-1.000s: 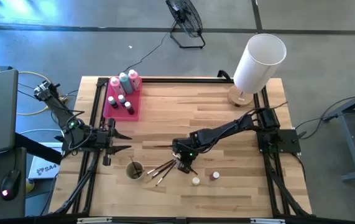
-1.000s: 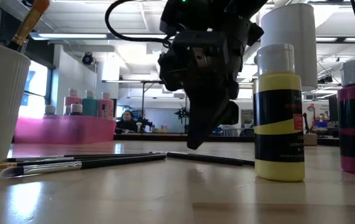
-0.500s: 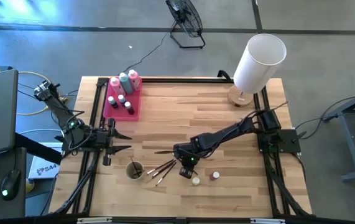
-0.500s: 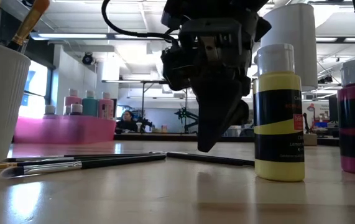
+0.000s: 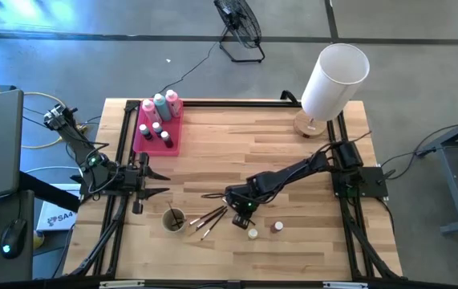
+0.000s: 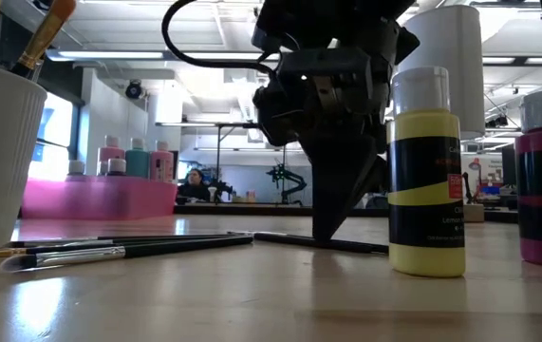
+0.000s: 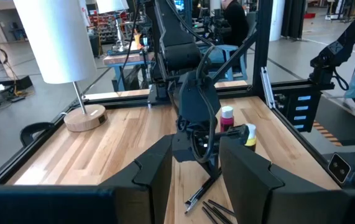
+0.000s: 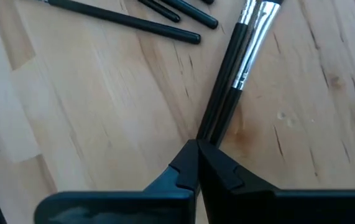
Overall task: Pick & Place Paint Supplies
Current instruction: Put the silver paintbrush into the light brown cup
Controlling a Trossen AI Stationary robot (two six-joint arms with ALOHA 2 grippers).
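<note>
While the left gripper (image 5: pixel 158 181) waits at the left edge of the wooden surface (image 5: pixel 277 144), its jaws parted and holding nothing, the pink tray (image 5: pixel 145 137) sits just beyond it near the far left corner. In that tray stand two pink squeeze bottles (image 5: pixel 147 109) and one teal squeeze bottle (image 5: pixel 160 105) in a row at the far end, with a few small dark pots (image 5: pixel 162 134) nearer the middle. Toward the near edge, a white cup (image 5: pixel 173 219) stands on the surface with brush handles rising from it; in the low view a tan brush (image 6: pixel 45 30) leans out of its rim. Just right of the cup, several thin dark-handled brushes (image 5: pixel 209 218) lie fanned on the wood, their metal ferrules showing in the right wrist view (image 8: pixel 256 20). The right gripper (image 5: pixel 242 215) is down among them, its jaws closed to a point that touches the surface at the handle ends of two brushes lying side by side (image 8: pixel 225 81); whether they actually pinch a brush cannot be told. A single dark brush (image 6: pixel 322 243) lies at the jaw tip in the low view. Right of the gripper stand two small capped pots, one yellow (image 5: pixel 253 234) and one magenta (image 5: pixel 277 227), apart from each other. At the far right corner the white lampshade (image 5: pixel 334 80) stands on its round wooden base
</note>
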